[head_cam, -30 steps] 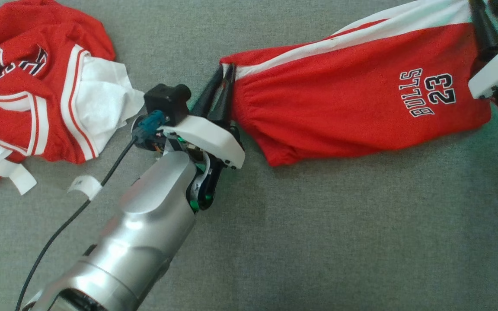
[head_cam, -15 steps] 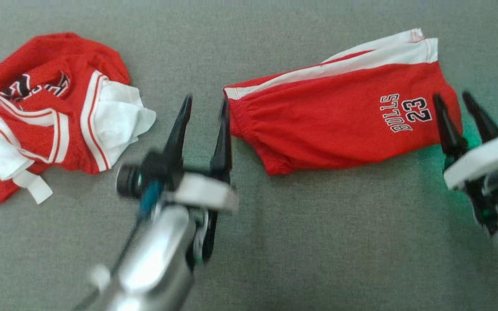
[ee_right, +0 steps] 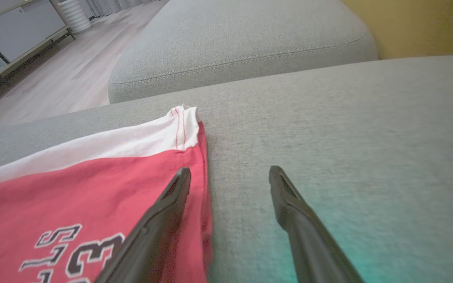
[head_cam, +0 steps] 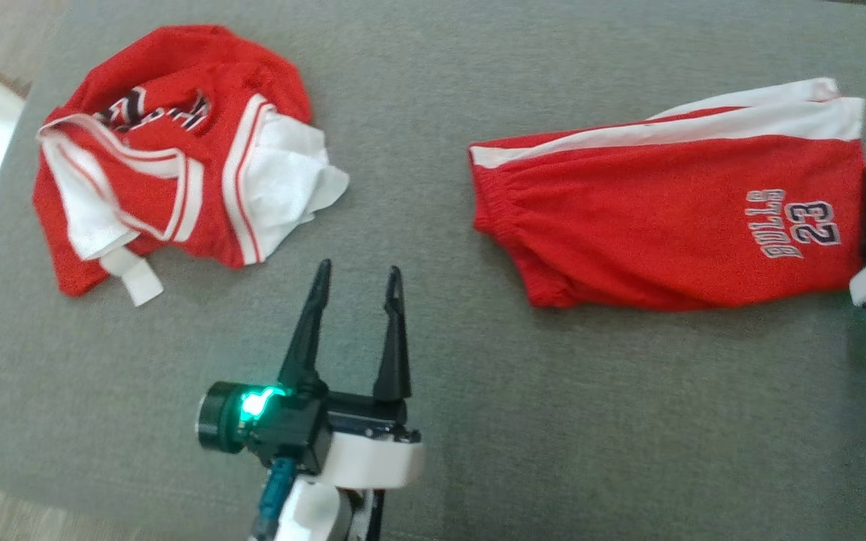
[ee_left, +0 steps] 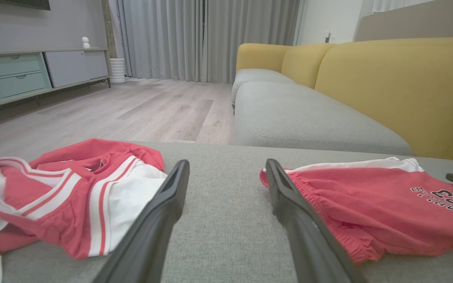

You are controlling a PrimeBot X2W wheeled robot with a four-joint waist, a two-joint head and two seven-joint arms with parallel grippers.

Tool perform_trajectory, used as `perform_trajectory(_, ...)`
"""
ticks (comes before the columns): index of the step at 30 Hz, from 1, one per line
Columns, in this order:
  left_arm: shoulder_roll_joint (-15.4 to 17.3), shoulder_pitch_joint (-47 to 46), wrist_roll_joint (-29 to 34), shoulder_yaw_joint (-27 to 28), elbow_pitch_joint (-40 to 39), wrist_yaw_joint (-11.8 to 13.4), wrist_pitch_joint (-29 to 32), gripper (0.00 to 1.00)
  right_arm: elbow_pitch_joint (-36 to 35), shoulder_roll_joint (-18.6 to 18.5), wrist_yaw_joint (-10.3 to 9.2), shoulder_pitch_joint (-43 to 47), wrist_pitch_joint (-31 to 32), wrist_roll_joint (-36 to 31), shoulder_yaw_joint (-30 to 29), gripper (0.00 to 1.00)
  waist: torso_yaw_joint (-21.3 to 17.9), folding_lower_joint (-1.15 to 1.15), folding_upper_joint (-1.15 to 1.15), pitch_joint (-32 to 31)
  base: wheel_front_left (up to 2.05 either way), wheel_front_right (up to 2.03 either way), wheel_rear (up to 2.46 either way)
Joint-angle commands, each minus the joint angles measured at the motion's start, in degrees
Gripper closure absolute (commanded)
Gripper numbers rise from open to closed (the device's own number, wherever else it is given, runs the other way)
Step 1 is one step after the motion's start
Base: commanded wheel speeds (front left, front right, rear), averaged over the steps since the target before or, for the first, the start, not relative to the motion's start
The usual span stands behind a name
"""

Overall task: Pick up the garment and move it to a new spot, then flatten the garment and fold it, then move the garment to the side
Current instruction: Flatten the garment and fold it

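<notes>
- The red Bulls shorts (head_cam: 666, 225) lie flat and folded in half on the grey sofa cushion (head_cam: 478, 451), towards its right.
- The left gripper (head_cam: 359, 267) is spread and empty, clear of the waistband.
- The right gripper (ee_right: 229, 170) is spread at the hem, gripping nothing.
- Folding looks unfinished; the hem end is still to be folded over towards the waistband.
- A crumpled red jersey (head_cam: 170, 165) lies well apart.

The red shorts (head_cam: 666, 225) carry "BULLS" over "23" in white-edged black letters, on the leg end just beside the right tool (ee_right: 226, 173). The crumpled jersey (head_cam: 170, 150), beyond the left tool (head_cam: 358, 274), shows dark lettering too folded to read.
</notes>
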Motion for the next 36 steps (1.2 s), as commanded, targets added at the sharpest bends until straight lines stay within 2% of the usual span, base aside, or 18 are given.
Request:
perform_trajectory(1,0.2,-0.9,-0.3,0.8,-2.1,0.6,-0.3,0.0,0.5,0.3,-0.05,-1.3,0.6,-0.2,0.5,0.0,1.8,0.0,0.0,1.1,0.0,0.0,0.0)
perform_trajectory(4,0.2,-1.4,-0.7,-0.2,-2.0,1.1,-0.3,0.0,3.6,1.4,-0.05,-2.9,1.7,-0.9,1.2,0.0,2.6,0.0,0.0,1.4,0.0,0.0,0.0)
perform_trajectory(5,0.2,-1.7,-0.8,-0.4,-1.9,1.2,-0.3,0.0,4.4,1.9,-0.05,-3.2,2.0,-0.7,1.3,0.19,2.8,0.0,0.0,1.4,0.0,0.0,0.0)
perform_trajectory(6,0.2,-1.8,-0.9,-0.6,-1.8,1.4,-0.3,0.0,5.0,2.3,-0.05,-3.5,2.2,-0.4,1.3,0.65,2.9,0.0,0.0,1.4,0.0,0.0,0.0)
perform_trajectory(7,0.2,-2.0,-1.0,-0.7,-1.7,1.5,-0.3,0.0,5.5,2.7,-0.05,-3.7,2.5,-0.1,1.6,1.0,2.9,0.0,0.0,1.4,0.0,0.0,0.0)
perform_trajectory(13,0.2,-2.4,-0.8,-0.6,-0.8,1.9,-0.3,0.0,6.5,3.8,-0.05,-3.8,1.1,1.8,2.5,1.0,0.9,0.0,0.0,0.3,0.0,0.0,0.0)
perform_trajectory(17,0.2,-2.1,-0.5,0.2,0.0,1.7,-0.3,0.0,7.4,4.1,-0.05,-4.1,-0.6,2.6,2.4,1.0,-2.7,0.0,0.0,-1.2,0.0,0.0,0.0)
perform_trajectory(25,0.2,-1.6,-0.3,1.3,1.5,0.2,-0.3,0.0,9.8,0.7,-0.05,-4.5,-2.4,1.1,3.5,1.0,-10.2,0.0,0.0,-4.1,0.0,0.0,0.0)
perform_trajectory(31,0.2,-2.1,-0.9,1.2,2.4,-0.3,-0.3,0.0,9.2,-0.3,-0.05,-6.3,-3.8,-0.2,3.8,1.0,-11.3,0.0,0.0,-4.9,0.0,0.0,0.0)
perform_trajectory(36,0.2,-1.1,-1.2,0.8,3.6,-1.0,-0.3,0.0,5.1,2.4,-0.05,-7.7,-4.8,-2.0,5.2,1.0,-10.6,0.0,0.0,-6.4,0.0,0.0,0.0)
